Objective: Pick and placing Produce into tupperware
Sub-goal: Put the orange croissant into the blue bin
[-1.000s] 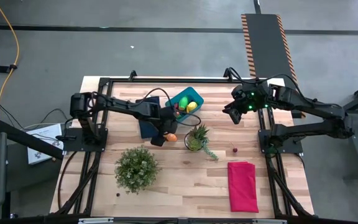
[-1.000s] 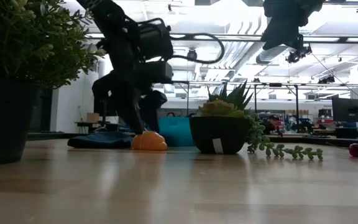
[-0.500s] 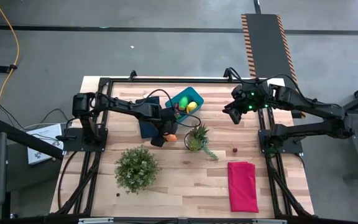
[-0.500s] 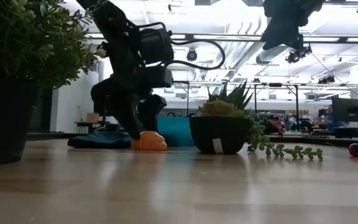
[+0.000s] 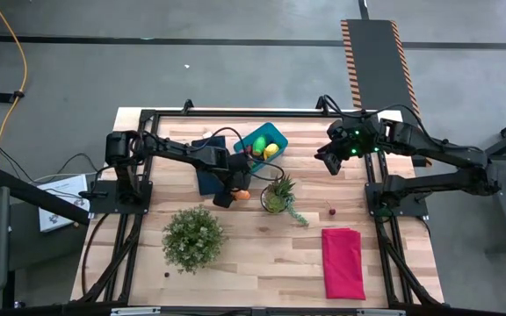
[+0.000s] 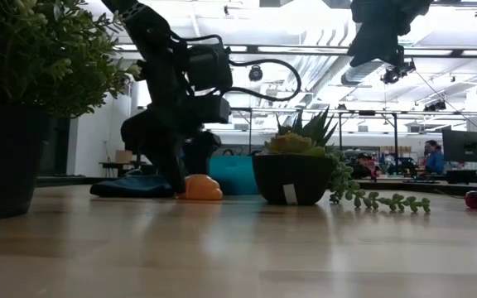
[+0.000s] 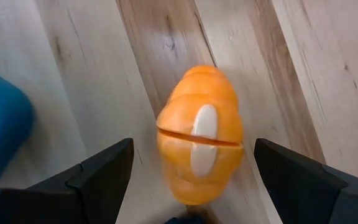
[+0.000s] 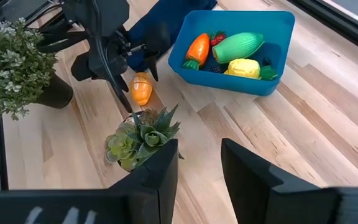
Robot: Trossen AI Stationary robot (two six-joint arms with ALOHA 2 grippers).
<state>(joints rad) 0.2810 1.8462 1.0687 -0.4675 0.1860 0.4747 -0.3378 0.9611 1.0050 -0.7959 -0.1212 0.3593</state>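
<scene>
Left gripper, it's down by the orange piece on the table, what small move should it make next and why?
Probably close. The left gripper sits low with its fingers open on either side of the orange piece, which lies on the table between them, not yet gripped. Closing should secure it for a lift toward the blue tub. The right gripper waits raised, apart.
</scene>
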